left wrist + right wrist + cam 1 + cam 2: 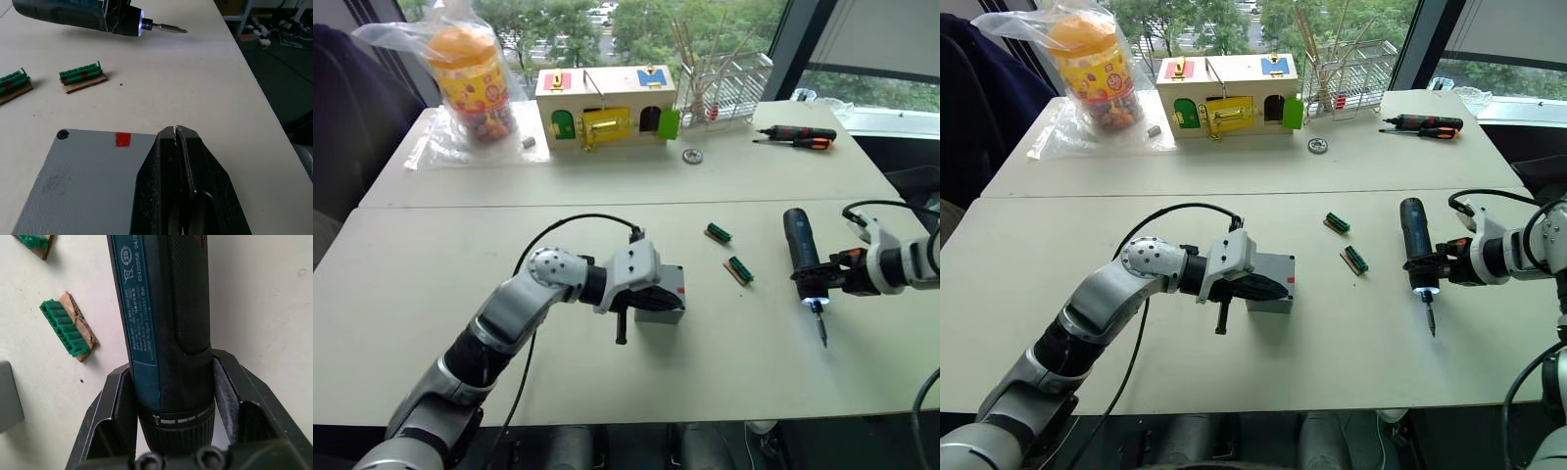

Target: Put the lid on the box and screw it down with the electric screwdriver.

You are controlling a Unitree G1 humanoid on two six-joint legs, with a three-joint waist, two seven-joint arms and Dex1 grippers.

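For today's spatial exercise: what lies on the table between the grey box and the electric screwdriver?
Two green connector strips lie between the box and the electric screwdriver, clearest in both eye views.

Electric screwdriver (166,328), teal label strip: crossed-out bin symbol, circled "25", "624203156", "04/2" cut off, smaller print unreadable
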